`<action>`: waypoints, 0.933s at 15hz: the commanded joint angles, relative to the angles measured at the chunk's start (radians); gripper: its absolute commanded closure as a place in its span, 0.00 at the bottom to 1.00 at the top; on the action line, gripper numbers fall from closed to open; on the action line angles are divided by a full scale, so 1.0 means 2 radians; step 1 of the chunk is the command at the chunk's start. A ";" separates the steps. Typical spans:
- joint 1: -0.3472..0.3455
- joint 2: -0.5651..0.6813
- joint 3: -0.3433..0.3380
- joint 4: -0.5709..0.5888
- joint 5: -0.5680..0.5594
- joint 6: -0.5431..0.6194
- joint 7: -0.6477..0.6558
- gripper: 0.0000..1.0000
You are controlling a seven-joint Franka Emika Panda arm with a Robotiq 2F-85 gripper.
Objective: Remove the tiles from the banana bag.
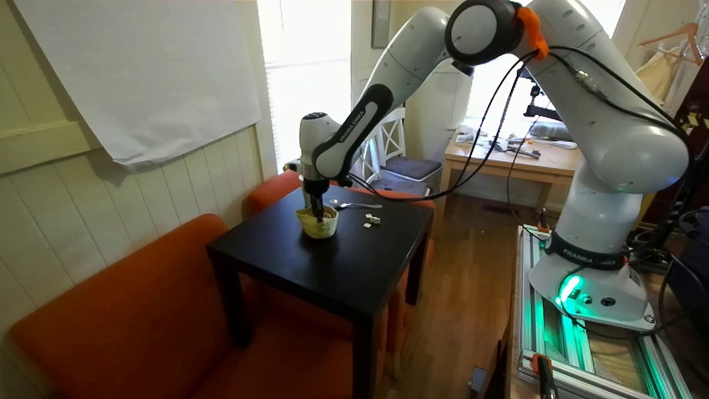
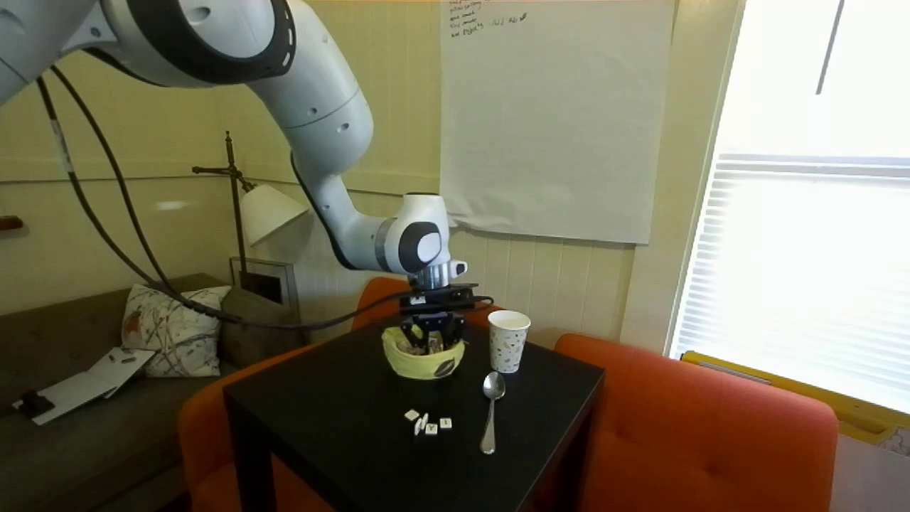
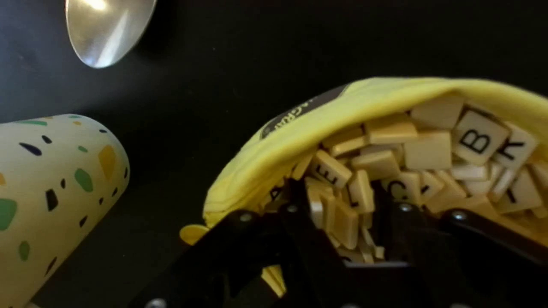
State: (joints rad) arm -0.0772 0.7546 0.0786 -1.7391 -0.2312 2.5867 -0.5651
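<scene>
The yellow banana bag (image 3: 385, 97) sits on the black table with its mouth facing up, in both exterior views. Cream letter tiles (image 3: 428, 150) fill it, lying in a jumbled heap. From above, my gripper (image 3: 338, 188) reaches into the bag near one end. Its two dark fingers stand partway apart among the tiles, and several tiles are wedged upright between them. Whether these are gripped I cannot tell, as the fingertips are sunk in the heap. Outside the bag, several loose tiles (image 2: 431, 429) lie in a small cluster on the table.
A speckled paper cup (image 2: 507, 343) stands beside the bag, close to the gripper. Near the loose tiles lies a metal spoon (image 2: 490, 416). Orange chairs (image 2: 704, 419) surround the black table (image 1: 310, 266), and the wall rises behind it.
</scene>
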 commanded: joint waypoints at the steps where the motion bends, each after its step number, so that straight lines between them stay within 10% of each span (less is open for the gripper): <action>1: -0.001 0.002 0.004 0.018 -0.001 -0.025 -0.006 0.94; 14: -0.014 -0.078 0.027 -0.016 0.046 -0.072 0.003 0.93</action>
State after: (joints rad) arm -0.0832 0.6711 0.1160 -1.7218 -0.1830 2.4690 -0.5631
